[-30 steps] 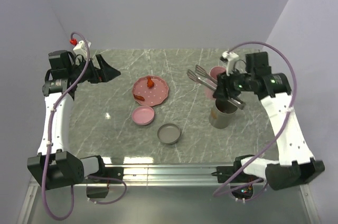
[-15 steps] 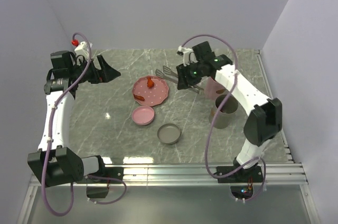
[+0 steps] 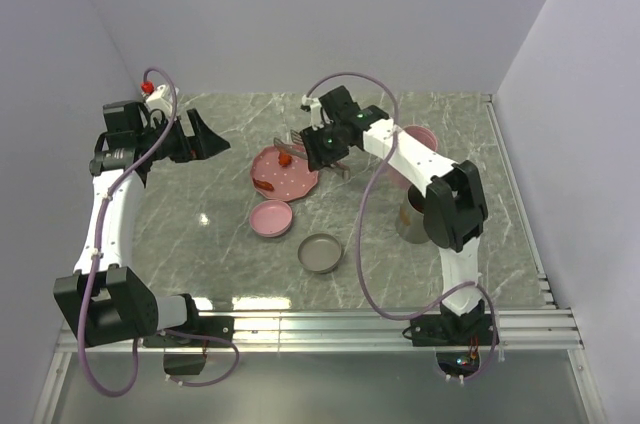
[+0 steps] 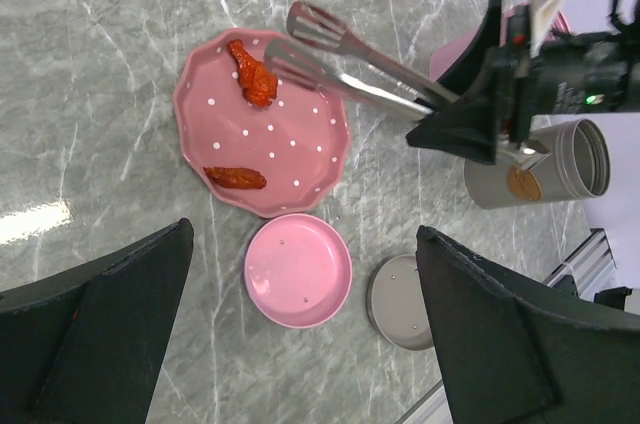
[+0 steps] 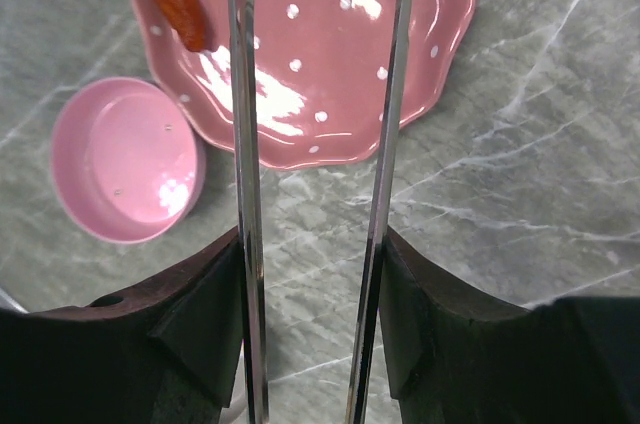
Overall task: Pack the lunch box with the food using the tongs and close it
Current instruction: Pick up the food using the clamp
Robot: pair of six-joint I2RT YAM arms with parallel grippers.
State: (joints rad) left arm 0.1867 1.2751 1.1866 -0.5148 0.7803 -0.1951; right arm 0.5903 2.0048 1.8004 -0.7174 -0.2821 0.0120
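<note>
A grey marbled bench (image 3: 200, 214) is sitting between plain pale walls, seen from above. Two white robot arms are reaching over it from the near edge.

The right arm is stretching far and left across the bench. Its right pincer (image 4: 432, 116) is pinching the handle end of the tongs (image 4: 350, 69), with one slim silver arm pressed against each finger. The two tong arms are standing a little apart. Their slotted tips are hovering over the middle of the far rim of a pink dotted plate (image 3: 300, 184) in the middle of the bench.

Two pieces of food are lying on the plate. One red food piece (image 4: 255, 76) is sitting by the far rim, just beside the nearer tong tip (whether metal is touching it cannot be told). A second red piece (image 4: 237, 178) is lying by the plate's near left rim, well apart from the tongs.

The pink lid (image 3: 271, 218) is lying open side up just beside the plate's near edge. The grey lid (image 3: 320, 253) is lying nearer and to its right. The grey tub (image 4: 560, 159) is standing upright and uncovered on the right of the bench. The pink tub (image 3: 420, 134) is standing just beyond it, mostly hidden by the right arm.

The left pincer (image 3: 208, 134) is hanging above the far left of the bench. Its fingers are spread wide and are holding nothing.
</note>
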